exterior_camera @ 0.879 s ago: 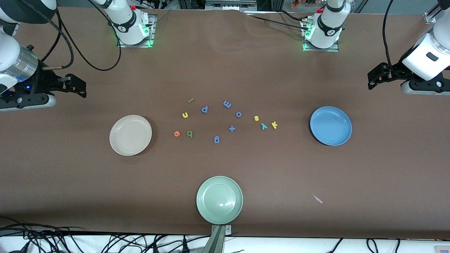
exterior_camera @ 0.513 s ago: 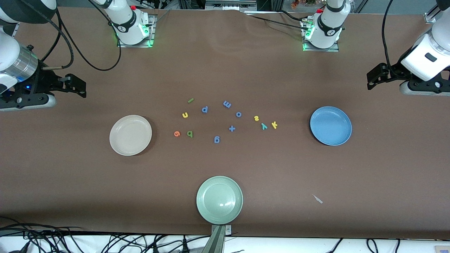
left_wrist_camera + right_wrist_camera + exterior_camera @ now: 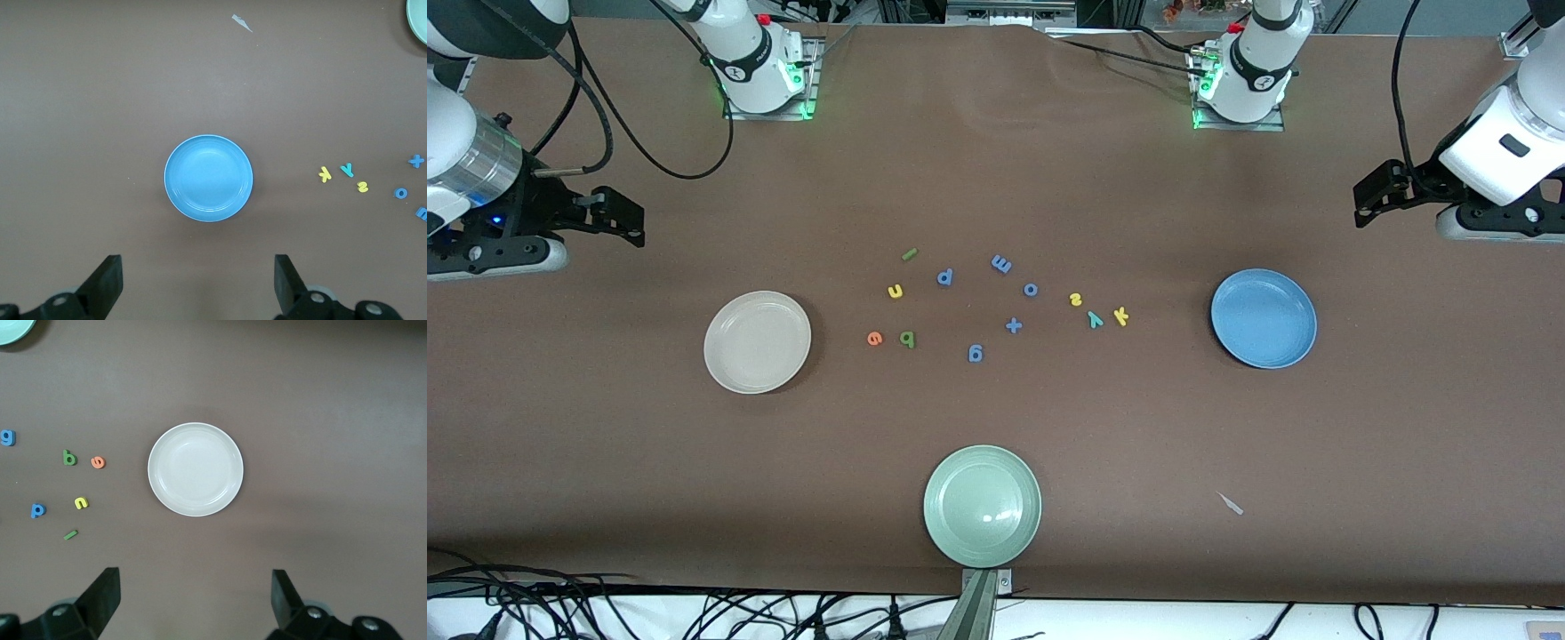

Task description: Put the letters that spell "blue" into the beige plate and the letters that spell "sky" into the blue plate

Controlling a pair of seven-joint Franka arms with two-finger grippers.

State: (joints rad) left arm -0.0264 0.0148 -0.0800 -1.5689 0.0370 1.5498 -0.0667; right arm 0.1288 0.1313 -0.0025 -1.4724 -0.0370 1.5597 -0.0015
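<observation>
The beige plate (image 3: 757,342) (image 3: 195,469) lies bare toward the right arm's end, the blue plate (image 3: 1263,318) (image 3: 209,178) toward the left arm's end. Between them lie the green "l" (image 3: 909,254), yellow "u" (image 3: 895,291), orange "e" (image 3: 874,338) and dark green "b" (image 3: 907,339), then the yellow "s" (image 3: 1075,300), teal "y" (image 3: 1095,319) and yellow "k" (image 3: 1121,316). My right gripper (image 3: 633,222) (image 3: 195,597) hangs open high up at its end of the table. My left gripper (image 3: 1365,204) (image 3: 198,280) hangs open likewise at the other end. Both hold nothing.
Blue letters "p" (image 3: 944,277), "m" (image 3: 1001,263), "o" (image 3: 1031,289), "g" (image 3: 975,353) and a blue plus sign (image 3: 1014,325) lie among the task letters. A pale green plate (image 3: 982,506) sits near the front edge. A small pale scrap (image 3: 1230,503) lies nearer the camera than the blue plate.
The left gripper has stayed where it was. The letters, the plates and the right arm have not moved.
</observation>
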